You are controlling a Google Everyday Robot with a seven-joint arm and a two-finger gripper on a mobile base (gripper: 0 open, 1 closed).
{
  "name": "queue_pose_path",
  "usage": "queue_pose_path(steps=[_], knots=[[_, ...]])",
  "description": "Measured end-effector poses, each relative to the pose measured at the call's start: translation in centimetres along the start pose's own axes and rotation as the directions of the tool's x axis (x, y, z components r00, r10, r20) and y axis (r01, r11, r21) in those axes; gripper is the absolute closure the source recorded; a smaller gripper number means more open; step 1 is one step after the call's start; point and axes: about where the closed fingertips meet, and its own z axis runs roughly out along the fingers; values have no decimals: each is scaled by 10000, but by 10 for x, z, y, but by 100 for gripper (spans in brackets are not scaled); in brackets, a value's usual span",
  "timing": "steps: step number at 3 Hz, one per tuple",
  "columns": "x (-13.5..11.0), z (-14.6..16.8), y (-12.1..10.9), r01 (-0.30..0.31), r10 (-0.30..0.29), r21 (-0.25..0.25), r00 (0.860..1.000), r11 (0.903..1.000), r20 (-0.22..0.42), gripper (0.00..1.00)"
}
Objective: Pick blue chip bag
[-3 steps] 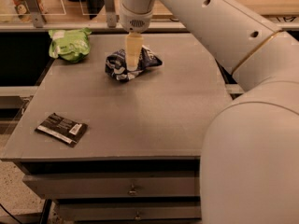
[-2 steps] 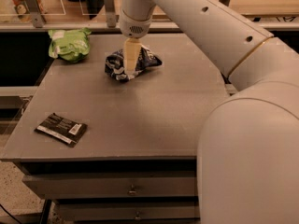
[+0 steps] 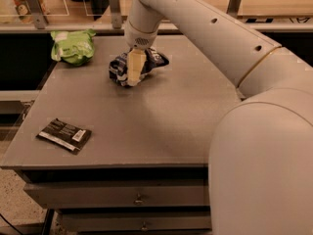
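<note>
The blue chip bag [image 3: 117, 71], crumpled dark blue foil with white patches, lies on the grey table [image 3: 171, 116] at its far middle. My gripper [image 3: 134, 75] reaches down from the white arm and sits right on the bag's middle, covering part of it. The bag still rests on the table top.
A light green bag [image 3: 73, 45] lies at the far left corner. A flat black packet with a white label [image 3: 64, 134] lies near the front left edge. Drawers [image 3: 139, 198] sit under the table. A rail with posts [image 3: 113, 6] runs behind it. My arm's bulk fills the right side.
My gripper has moved down and slightly left onto the blue bag. The bag, the green bag and the black packet have stayed in place.
</note>
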Motion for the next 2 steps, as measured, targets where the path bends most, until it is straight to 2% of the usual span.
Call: queue_pose_path(steps=[1,2], knots=[[1,7,3,-126,128,-110,9998,9999,167,18],[0,5,2,-296,296,4,9991,9996,303,41]])
